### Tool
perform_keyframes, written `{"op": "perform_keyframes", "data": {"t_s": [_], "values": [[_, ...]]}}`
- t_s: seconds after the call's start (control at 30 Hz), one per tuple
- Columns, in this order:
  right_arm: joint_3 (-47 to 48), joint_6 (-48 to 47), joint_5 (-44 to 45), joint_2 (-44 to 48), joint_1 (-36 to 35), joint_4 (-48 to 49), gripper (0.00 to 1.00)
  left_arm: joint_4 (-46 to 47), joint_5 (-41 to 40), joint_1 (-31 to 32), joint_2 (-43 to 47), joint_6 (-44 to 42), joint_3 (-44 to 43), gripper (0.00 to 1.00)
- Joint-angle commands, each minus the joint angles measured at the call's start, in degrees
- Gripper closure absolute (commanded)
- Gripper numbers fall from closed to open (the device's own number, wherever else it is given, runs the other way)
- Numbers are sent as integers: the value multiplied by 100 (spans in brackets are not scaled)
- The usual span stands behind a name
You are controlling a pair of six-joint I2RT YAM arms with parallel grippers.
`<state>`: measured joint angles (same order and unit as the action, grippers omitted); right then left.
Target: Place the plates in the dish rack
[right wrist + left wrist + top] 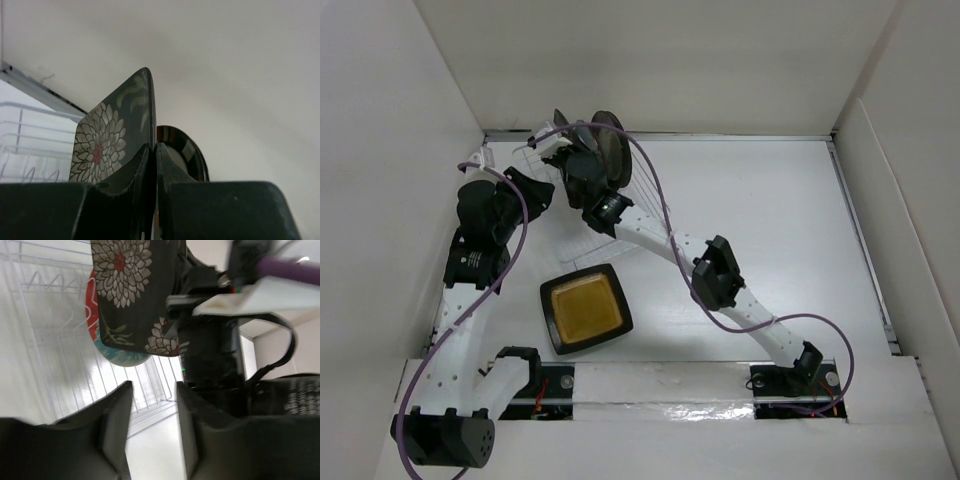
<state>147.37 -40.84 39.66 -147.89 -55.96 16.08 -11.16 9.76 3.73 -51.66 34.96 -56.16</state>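
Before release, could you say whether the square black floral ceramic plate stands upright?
Upright: the floral plate stands on edge, pinched in the right tool.

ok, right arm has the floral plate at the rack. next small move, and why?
Probably ease the right gripper straight down until the black floral plate seats between the dish rack dividers, then release. Its jaws are shut on the plate's edge, and the plate stands upright beside the red-patterned plate. I can't tell whether it's seated.
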Motion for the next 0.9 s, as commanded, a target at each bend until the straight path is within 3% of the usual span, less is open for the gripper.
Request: {"op": "perform_keyframes", "data": {"t_s": [0.0, 0.5, 0.57, 0.6, 0.67, 0.87], "values": [[468, -917, -11, -90, 24, 1196, 100, -62, -378, -21, -46, 265, -307, 60], [-41, 181, -12, -196, 24, 1073, 98, -238, -844, -21, -195, 494, -448, 64], [-295, 444, 225, -135, -37, 1248, 87, -203, -853, -21, -196, 520, -413, 64], [-392, 541, 287, -100, -37, 1292, 74, -194, -844, -21, -187, 538, -378, 65], [-577, 840, 358, -20, -37, 1389, 61, -168, -774, -21, -222, 538, -378, 65], [-1034, 1851, 490, 313, -37, 1310, 34, -97, -677, -21, -222, 512, -334, 66]]}}
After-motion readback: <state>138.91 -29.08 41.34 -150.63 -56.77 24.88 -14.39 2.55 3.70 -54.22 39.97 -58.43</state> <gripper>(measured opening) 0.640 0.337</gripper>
